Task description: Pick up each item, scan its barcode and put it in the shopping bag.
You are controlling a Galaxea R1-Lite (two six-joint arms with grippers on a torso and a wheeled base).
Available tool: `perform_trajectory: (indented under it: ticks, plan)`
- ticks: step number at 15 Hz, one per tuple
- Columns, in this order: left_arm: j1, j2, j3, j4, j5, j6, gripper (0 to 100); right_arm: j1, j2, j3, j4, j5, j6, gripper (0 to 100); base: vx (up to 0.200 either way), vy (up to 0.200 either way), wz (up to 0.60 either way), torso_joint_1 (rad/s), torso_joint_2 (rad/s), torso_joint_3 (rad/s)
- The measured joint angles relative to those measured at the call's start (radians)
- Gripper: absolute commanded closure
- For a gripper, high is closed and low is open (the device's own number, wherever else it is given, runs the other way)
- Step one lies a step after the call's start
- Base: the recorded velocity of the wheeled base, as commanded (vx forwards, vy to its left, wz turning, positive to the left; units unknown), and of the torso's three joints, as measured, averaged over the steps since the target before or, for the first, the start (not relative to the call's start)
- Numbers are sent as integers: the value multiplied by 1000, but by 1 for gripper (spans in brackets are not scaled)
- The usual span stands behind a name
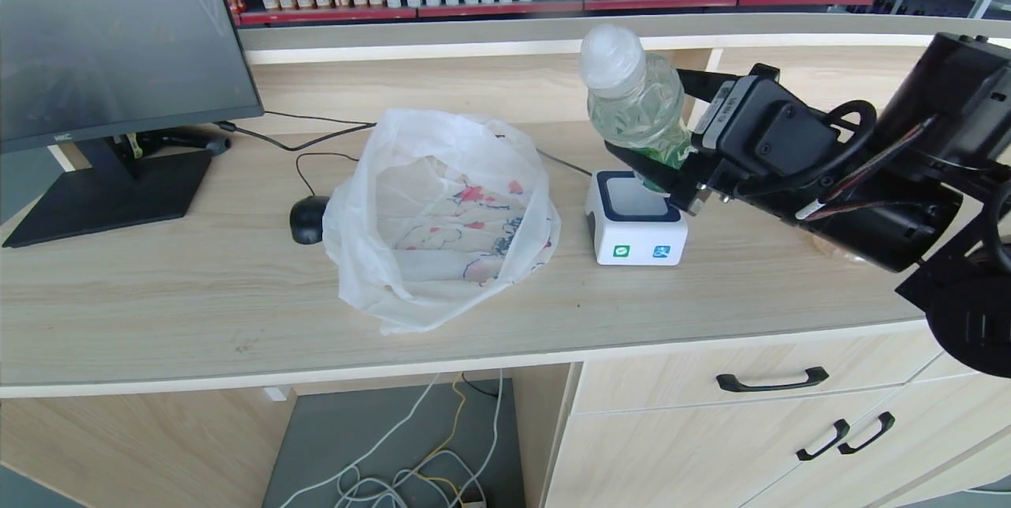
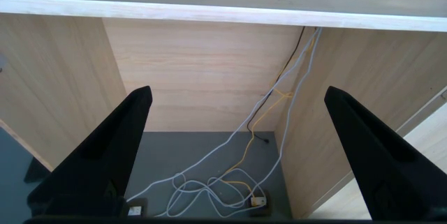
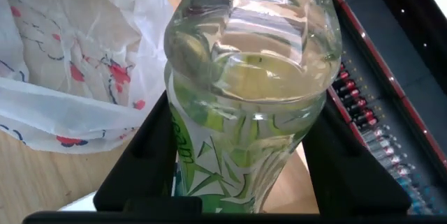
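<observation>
The clear bottle (image 1: 636, 101) with its green label sits slightly tilted, cap uppermost, pinched between the fingers of the right gripper (image 1: 648, 113). It hangs just above the white scanner (image 1: 636, 227) on the counter (image 1: 197, 295), probably not touching it, though the lower finger hides the gap. The open plastic bag (image 1: 442, 216) lies just beside the scanner, on the robot's left. The left gripper (image 2: 237, 93) hangs below the counter edge, fingers spread, above loose cables (image 2: 230, 175).

Clr glossy plastic bottle (image 1: 636, 101); thin crinkly bag (image 1: 353, 233).
</observation>
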Motion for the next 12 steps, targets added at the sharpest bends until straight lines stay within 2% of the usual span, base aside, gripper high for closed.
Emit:
perform_trajectory:
  ticks: [6,11,12]
  plan:
    - [0,0,0,0,0,0,0,53,-34,22,-81,1,343,100,0,0,0,0,0,0]
    - [-1,0,0,0,0,0,0,54,-55,62,-171,-10,551,100,0,0,0,0,0,0]
    - [-1,0,0,0,0,0,0,47,-63,72,-192,-46,623,100,0,0,0,0,0,0]
